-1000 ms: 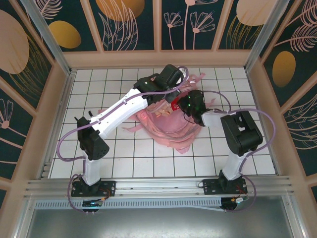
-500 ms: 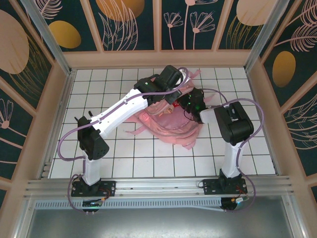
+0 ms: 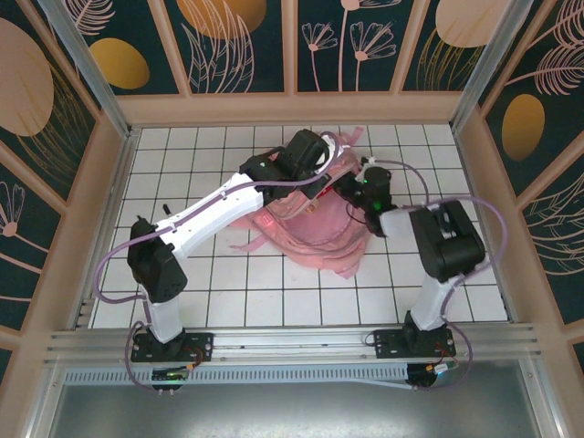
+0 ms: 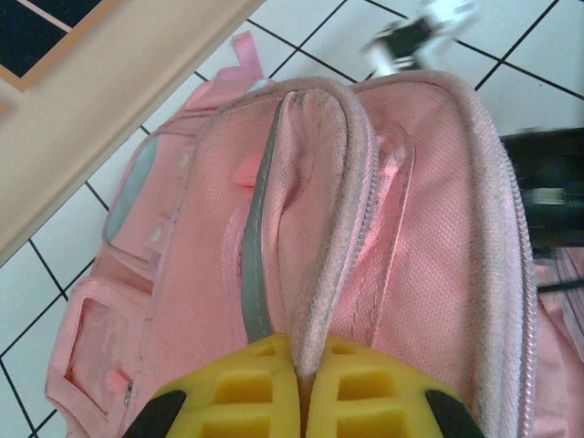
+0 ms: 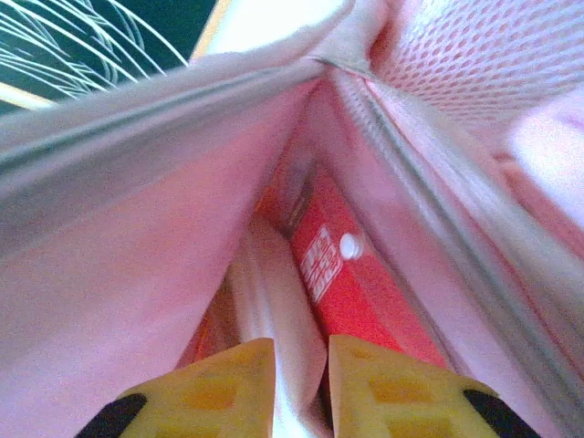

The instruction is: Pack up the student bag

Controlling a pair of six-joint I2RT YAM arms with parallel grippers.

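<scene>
With the student bag (image 3: 315, 233) lying at the far centre of the table (image 3: 182, 164) and the left gripper (image 4: 301, 388) clamped on its rim, the right gripper (image 5: 301, 370) has risen slightly at the bag mouth and parted its jaws slightly, so the red box (image 5: 356, 292) there appears delivered.

free: near table (image 3: 274, 292) | obstacle: student bag (image 3: 315, 228) mid-table | bag mouth: red box (image 5: 356, 292) inside
</scene>
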